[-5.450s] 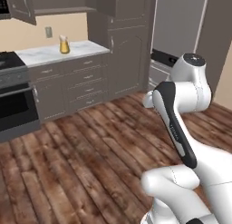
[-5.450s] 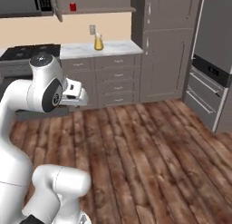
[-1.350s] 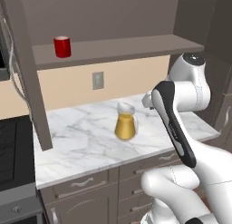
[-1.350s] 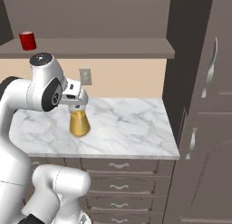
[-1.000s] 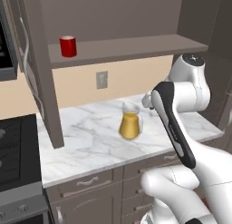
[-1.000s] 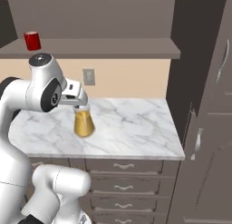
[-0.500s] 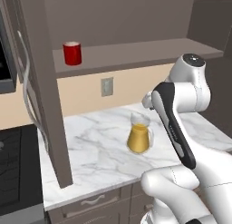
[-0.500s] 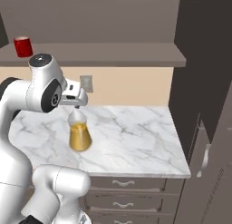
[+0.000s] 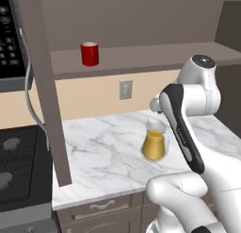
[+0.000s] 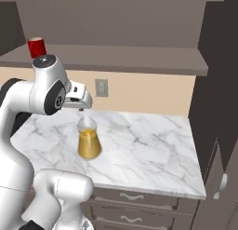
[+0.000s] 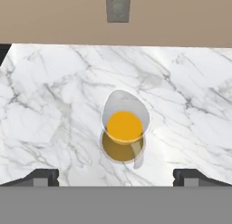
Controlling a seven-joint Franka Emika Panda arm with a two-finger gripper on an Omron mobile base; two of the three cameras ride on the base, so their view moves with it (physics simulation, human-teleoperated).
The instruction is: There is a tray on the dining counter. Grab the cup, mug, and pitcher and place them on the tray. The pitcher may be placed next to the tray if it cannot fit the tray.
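A clear glass pitcher with orange-yellow liquid stands upright on a short marble countertop with drawers below. My gripper hangs open a little above it and looks straight down on its mouth; the fingertips stand wide apart on either side, touching nothing. The red mug sits upright on the brown shelf above the countertop, up and to the left of the pitcher. The tray, the cup and the dining counter are out of view.
An open cabinet door juts out left of the pitcher, with a black stove and microwave beyond it. A wall outlet sits behind the pitcher. A tall dark cabinet bounds the countertop's right end.
The whole picture has shifted as the base drove closer to the countertop; pitcher and mug now look larger. The arm holds the same pose and the gripper stays open.
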